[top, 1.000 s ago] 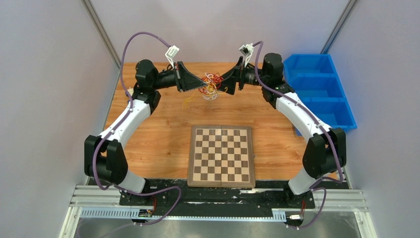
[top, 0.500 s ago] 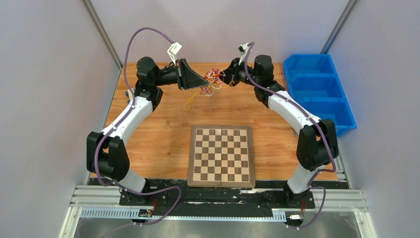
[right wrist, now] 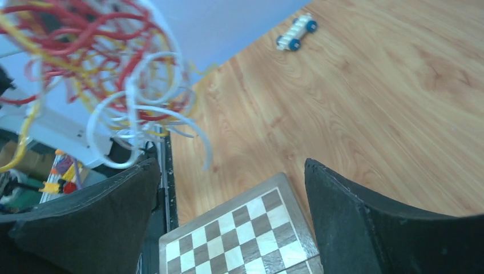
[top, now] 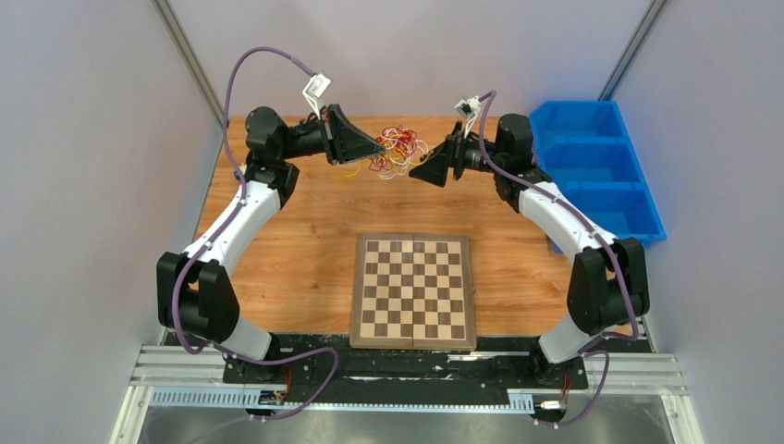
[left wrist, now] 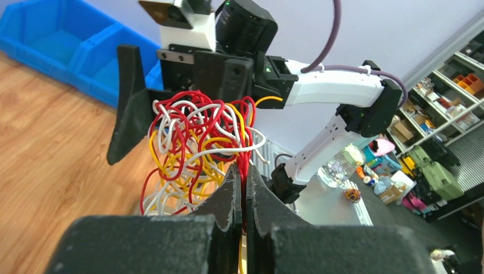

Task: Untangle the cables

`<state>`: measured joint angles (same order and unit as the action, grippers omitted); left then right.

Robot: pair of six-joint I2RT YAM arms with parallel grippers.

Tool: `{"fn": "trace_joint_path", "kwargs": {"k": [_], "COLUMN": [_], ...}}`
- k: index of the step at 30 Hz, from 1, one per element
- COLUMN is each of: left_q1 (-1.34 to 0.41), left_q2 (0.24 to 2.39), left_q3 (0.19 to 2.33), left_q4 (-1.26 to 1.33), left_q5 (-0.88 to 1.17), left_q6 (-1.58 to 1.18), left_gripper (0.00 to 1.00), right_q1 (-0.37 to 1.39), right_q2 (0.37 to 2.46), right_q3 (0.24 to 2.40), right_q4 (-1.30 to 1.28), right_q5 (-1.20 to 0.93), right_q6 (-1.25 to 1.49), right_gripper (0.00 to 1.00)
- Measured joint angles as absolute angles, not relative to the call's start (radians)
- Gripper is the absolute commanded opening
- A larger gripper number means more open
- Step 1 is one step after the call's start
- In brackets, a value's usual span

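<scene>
The cables (right wrist: 108, 63) look blurred and run off the right wrist view's top

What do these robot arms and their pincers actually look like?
Both the left arm and right arm have smooth white shells with chunky black joints. A purple cable loops along each. The left gripper and right gripper each have two black, wedge-shaped fingers.

Wooden table (top: 305, 231), chessboard (top: 413, 291) flat near its front edge, small white blue-wheeled toy (right wrist: 294, 33) on the wood
</scene>
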<state>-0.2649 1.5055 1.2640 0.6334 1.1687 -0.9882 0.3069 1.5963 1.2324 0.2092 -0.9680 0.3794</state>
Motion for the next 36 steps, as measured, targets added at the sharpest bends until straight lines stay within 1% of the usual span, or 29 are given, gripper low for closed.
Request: {"fn": "trace_joint_path", "kwargs": {"k": [3, 5, 7, 9, 10, 12, 14, 15, 16, 17, 20, 24, 27, 30, 33, 36], "left_q1": [-0.265, -0.265, -0.267, -0.269, -0.271, -0.274, -0.278, -0.279, -0.279, -0.279, -0.279, -0.278, -0.278, -0.278, -0.287, -0.291], "left_q2": [1.521, 1.538, 1.559, 1.576, 1.581, 1.583, 1.583, 1.583, 1.583, 1.583, 1.583, 1.582, 1.559, 1.512, 1.470, 1.442], "left_q3": [1.264, 1.266, 1.274, 1.284, 1.286, 1.286, 1.289, 1.290, 1.291, 1.291, 1.291, 1.291, 1.290, 1.292, 1.306, 1.320], "left_q4": [0.741, 0.797, 0.836, 0.857, 0.864, 0.875, 0.882, 0.883, 0.883, 0.882, 0.871, 0.772, 0.564, 0.317, 0.121, -0.009], "left_q5": [1.177, 1.185, 1.198, 1.206, 1.209, 1.213, 1.216, 1.216, 1.216, 1.216, 1.215, 1.213, 1.169, 1.082, 0.995, 0.933], "left_q6": [-1.071, -1.123, -1.163, -1.192, -1.201, -1.215, -1.222, -1.224, -1.225, -1.225, -1.216, -1.150, -0.971, -0.754, -0.575, -0.460], "left_gripper": [0.00, 0.00, 0.00, 0.00, 0.00, 0.00, 0.00, 0.00, 0.00, 0.00, 0.00, 0.00, 0.00, 0.00, 0.00, 0.00], "right_q1": [0.315, 0.321, 0.325, 0.328, 0.333, 0.340, 0.347, 0.350, 0.353, 0.353, 0.356, 0.349, 0.332, 0.317, 0.316, 0.313], "right_q2": [1.557, 1.549, 1.553, 1.570, 1.584, 1.612, 1.629, 1.631, 1.633, 1.633, 1.627, 1.599, 1.573, 1.567, 1.567, 1.567], "right_q3": [1.224, 1.226, 1.232, 1.245, 1.259, 1.286, 1.298, 1.298, 1.298, 1.298, 1.298, 1.298, 1.305, 1.319, 1.319, 1.319], "right_q4": [0.294, 0.360, 0.419, 0.474, 0.498, 0.543, 0.573, 0.581, 0.590, 0.588, 0.520, 0.373, 0.262, 0.173, 0.110, 0.086], "right_q5": [-1.013, -1.024, -1.024, -1.027, -1.028, -1.030, -1.032, -1.033, -1.034, -1.033, -0.994, -0.864, -0.743, -0.653, -0.607, -0.581], "right_q6": [0.439, 0.476, 0.511, 0.546, 0.563, 0.593, 0.617, 0.625, 0.636, 0.631, 0.587, 0.482, 0.403, 0.335, 0.276, 0.217], "right_gripper": [0.97, 0.95, 0.91, 0.82, 0.75, 0.52, 0.32, 0.16, 0.02, 0.00, 0.00, 0.00, 0.00, 0.00, 0.00, 0.00]}}
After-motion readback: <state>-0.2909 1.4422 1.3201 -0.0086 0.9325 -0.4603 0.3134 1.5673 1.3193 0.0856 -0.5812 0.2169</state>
